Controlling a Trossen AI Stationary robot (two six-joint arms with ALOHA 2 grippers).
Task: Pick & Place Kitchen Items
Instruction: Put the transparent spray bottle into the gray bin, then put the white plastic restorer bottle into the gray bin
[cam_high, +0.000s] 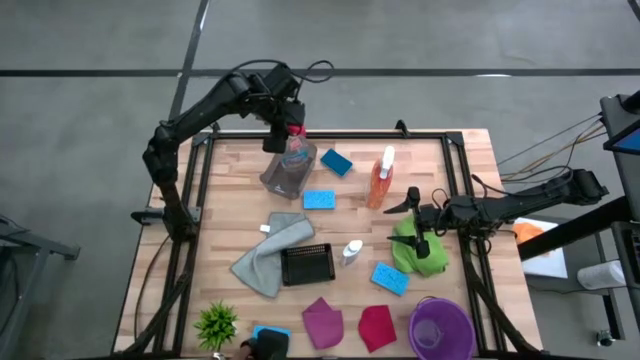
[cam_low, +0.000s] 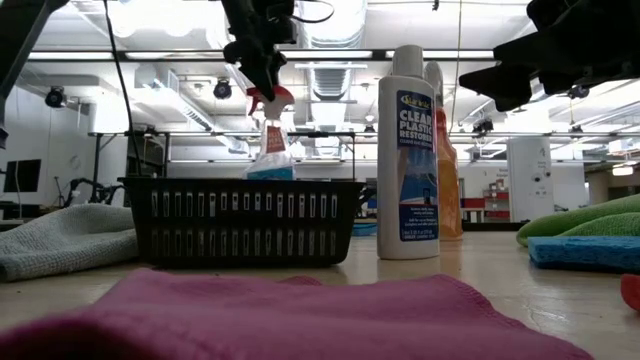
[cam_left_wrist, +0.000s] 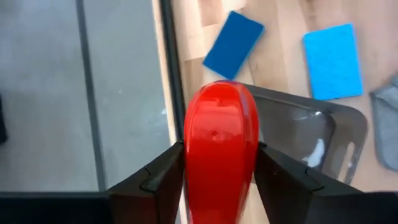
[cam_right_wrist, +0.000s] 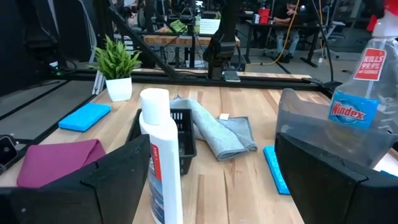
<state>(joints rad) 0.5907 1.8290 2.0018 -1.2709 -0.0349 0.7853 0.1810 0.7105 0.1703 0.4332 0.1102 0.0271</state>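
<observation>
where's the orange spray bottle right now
In the high view the orange spray bottle stands upright toward the table's far edge, right of centre, between the dark blue sponge and the right gripper, untouched.

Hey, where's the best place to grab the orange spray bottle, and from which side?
Grip the orange spray bottle around its narrow neck, just under the white trigger, coming straight down from above. It stands upright with open table around it, and the neck looks slim enough for the fingers. The right tool, open over the green cloth, is likely nearest.
</observation>
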